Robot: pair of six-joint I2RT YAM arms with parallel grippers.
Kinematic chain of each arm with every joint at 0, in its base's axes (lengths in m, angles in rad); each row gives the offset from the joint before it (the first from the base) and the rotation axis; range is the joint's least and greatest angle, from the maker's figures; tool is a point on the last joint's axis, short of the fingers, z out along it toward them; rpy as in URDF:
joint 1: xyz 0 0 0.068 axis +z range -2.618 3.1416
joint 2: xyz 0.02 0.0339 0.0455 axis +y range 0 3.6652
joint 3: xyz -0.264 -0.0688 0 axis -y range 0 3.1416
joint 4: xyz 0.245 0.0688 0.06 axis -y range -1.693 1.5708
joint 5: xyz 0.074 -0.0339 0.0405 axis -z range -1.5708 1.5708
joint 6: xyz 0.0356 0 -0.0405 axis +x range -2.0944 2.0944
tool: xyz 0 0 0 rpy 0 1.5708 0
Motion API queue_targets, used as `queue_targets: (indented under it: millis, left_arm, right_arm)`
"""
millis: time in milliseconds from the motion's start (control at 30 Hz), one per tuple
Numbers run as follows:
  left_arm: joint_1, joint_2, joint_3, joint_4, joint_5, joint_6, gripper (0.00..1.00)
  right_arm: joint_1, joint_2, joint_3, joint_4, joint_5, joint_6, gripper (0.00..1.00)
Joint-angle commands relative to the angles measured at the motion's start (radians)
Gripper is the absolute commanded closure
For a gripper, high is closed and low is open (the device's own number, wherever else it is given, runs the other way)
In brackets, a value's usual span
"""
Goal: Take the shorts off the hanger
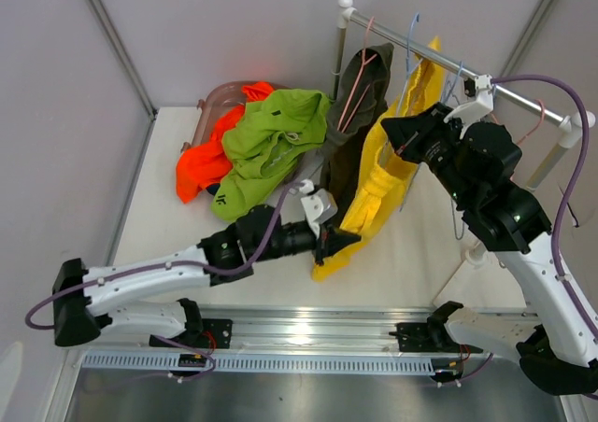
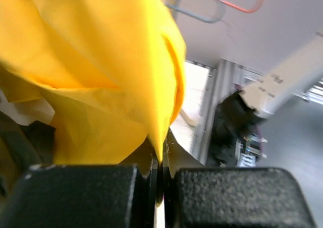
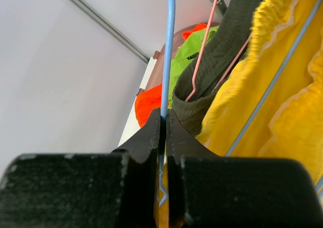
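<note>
White worktop (image 1: 159, 207), closed in by pale grey walls; a metal rail (image 1: 439, 56) is mounted over the far right corner. Two garments are hung from it. The yellow shorts (image 1: 378, 189) are carried on a blue hanger (image 1: 412, 39), and the olive shorts (image 1: 355, 114) are draped on a pink hanger (image 1: 360, 86) just beside them, toward the far edge. The orange shorts (image 1: 201, 165) and lime green shorts (image 1: 266, 137) are heaped at the far left corner, over a pinkish tub (image 1: 224, 95), so those are judged done. No navy pair can be made out. The left gripper (image 1: 338, 240) is reached in low from the near left, and its fingers are shut on the bottom hem of the yellow shorts; in the left wrist view a fold of yellow cloth (image 2: 91, 46) is pinched at the seam between the pads. The right gripper (image 1: 400, 131) is held high by the rail, its fingers clamped on the blue wire (image 3: 168, 46), with the elastic waistband (image 3: 292, 87) seen just to one side. The hanger is presumably steadied so that a downward pull on the hem frees the cloth without the wire being dragged along or off the rail. The yellow pair is not yet off, and the olive pair is untouched.
</note>
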Motion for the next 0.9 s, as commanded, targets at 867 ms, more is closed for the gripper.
queue_targets:
  millis: [867]
  left_arm:
    - [-0.063,0.199,0.213,-0.225,-0.484,-0.108,1.00]
  right_arm:
    - [0.005,-0.180,-0.019,-0.057,0.044,0.127,1.00]
